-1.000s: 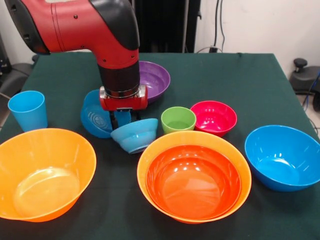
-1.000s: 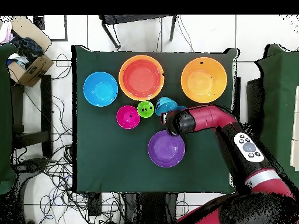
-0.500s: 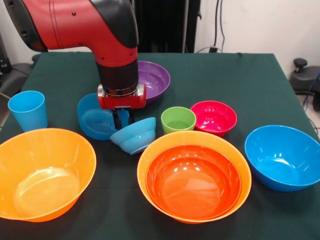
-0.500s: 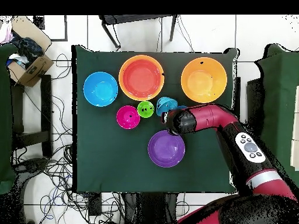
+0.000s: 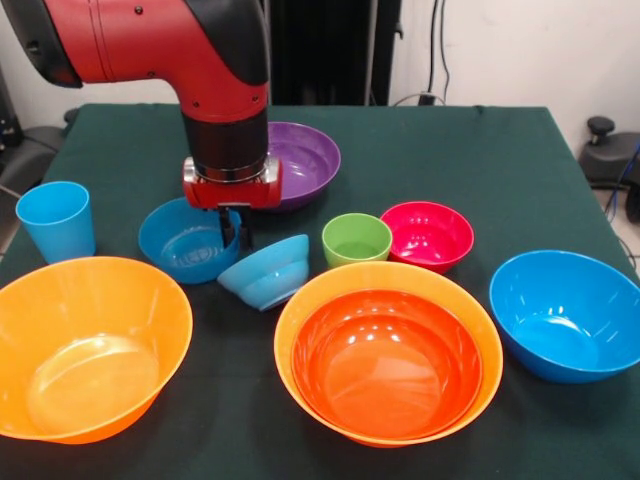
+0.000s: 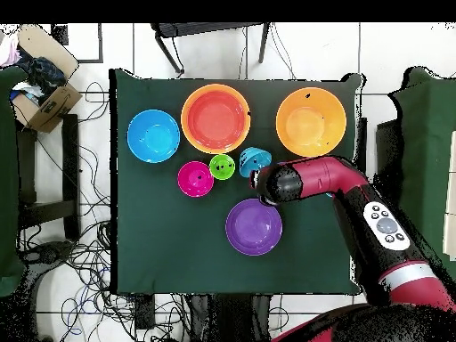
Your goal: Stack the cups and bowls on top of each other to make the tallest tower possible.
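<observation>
My gripper (image 5: 233, 230) is shut on the right rim of a mid-size blue bowl (image 5: 185, 243), which stands mouth-up on the green table. A smaller blue bowl (image 5: 268, 270) lies tilted on its side just right of the gripper; it also shows in the overhead view (image 6: 253, 160). The only pile is the red-orange bowl (image 5: 385, 360) nested in a big orange bowl (image 5: 300, 310). The second big orange bowl (image 5: 85, 345), light blue cup (image 5: 55, 220), lime green cup (image 5: 357, 240), pink-red bowl (image 5: 428, 235), purple bowl (image 5: 310, 160) and large blue bowl (image 5: 565, 315) stand apart.
The arm (image 6: 312, 183) hides the gripper and the held bowl in the overhead view. A cardboard box (image 6: 40, 98) sits off the table, with cables on the floor around it.
The held blue bowl has swung from standing on its edge to mouth-up. The gripper moved slightly left in the front view and stays on the rim.
</observation>
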